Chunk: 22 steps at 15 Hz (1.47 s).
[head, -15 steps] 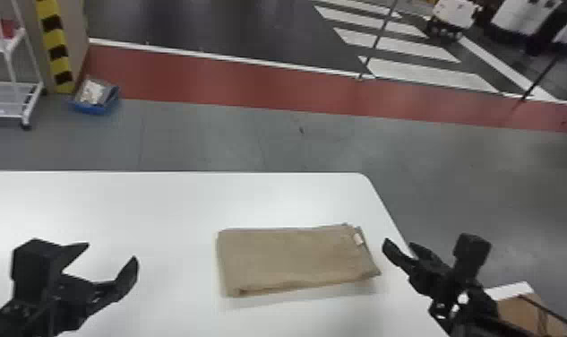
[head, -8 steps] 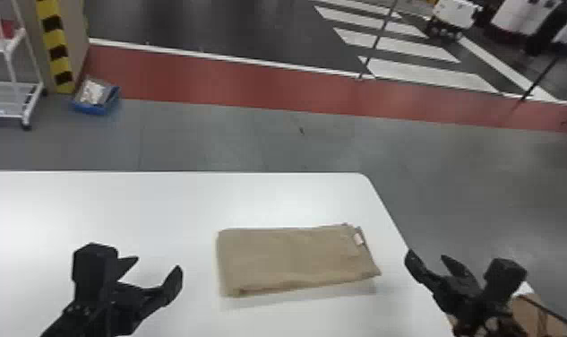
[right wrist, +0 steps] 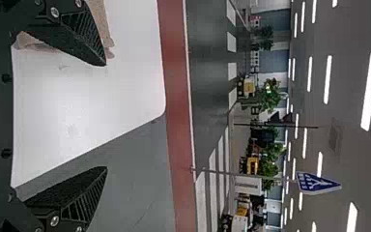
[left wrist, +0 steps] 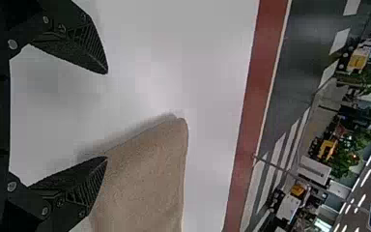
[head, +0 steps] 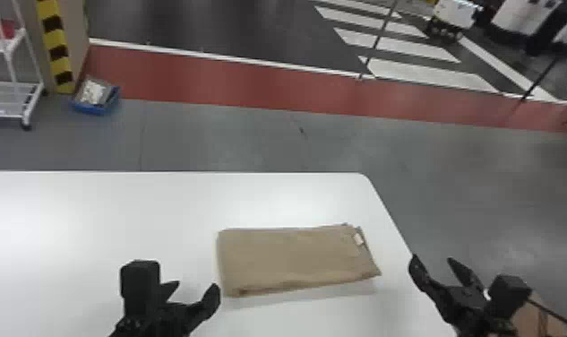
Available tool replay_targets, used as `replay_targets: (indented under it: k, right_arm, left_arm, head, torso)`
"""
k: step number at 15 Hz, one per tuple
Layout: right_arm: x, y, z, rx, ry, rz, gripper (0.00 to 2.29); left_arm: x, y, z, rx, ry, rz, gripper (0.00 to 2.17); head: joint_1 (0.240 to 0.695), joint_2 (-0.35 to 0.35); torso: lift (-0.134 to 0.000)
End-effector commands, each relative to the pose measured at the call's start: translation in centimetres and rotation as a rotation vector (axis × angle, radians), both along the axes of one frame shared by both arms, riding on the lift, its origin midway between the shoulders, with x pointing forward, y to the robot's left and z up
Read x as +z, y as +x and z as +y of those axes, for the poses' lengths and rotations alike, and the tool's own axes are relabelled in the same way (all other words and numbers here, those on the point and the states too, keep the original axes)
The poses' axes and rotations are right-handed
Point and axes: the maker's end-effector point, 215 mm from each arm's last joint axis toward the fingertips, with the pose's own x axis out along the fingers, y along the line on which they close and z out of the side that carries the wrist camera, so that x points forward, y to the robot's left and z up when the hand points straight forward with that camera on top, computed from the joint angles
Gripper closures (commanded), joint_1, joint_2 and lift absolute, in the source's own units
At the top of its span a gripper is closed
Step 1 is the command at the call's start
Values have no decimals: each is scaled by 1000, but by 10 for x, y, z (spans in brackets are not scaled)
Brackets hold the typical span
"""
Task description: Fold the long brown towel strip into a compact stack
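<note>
Head view: the brown cloth towel (head: 295,260) lies folded into a flat, roughly rectangular stack on the smooth white bench (head: 94,224), a small white tag (head: 358,239) near its right end. The left black pincer (head: 193,289) and right black pincer (head: 433,261) flank it, both empty, fingers spread wide (the right one by the bench's side edge).

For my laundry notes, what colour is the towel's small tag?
The tag is whitish, clearest in the head view.
</note>
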Motion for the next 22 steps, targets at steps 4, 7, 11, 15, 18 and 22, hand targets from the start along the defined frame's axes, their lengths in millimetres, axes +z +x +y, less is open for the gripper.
replay_targets:
  k: [4, 7, 11, 15, 18, 22]
  right_arm:
    - [-3, 0, 2, 6, -13, -13, 134]
    - [-4, -1, 2, 9, -13, -11, 134]
    - [-3, 0, 2, 12, -14, -11, 134]
    - [-4, 6, 13, 29, -1, -17, 134]
    - [-4, 6, 13, 30, 1, -18, 134]
    - [-6, 6, 13, 27, 8, -18, 134]
  left_arm:
    - [6, -10, -59, -63, -45, -48, 299]
    - [22, -5, -72, -69, -25, -150, 299]
    - [5, -9, -66, -72, 13, -133, 299]
    - [-15, -10, -52, -74, 93, -147, 353]
    - [-16, -9, -49, -74, 102, -167, 356]
    - [-12, -19, -65, -98, 84, -179, 424]
  head:
    - [695, -350]
    - [695, -350]
    - [695, -350]
    - [695, -350]
    - [695, -350]
    - [695, -350]
  torso:
    - [0]
    - [0]
    - [0]
    - [0]
    - [0]
    - [0]
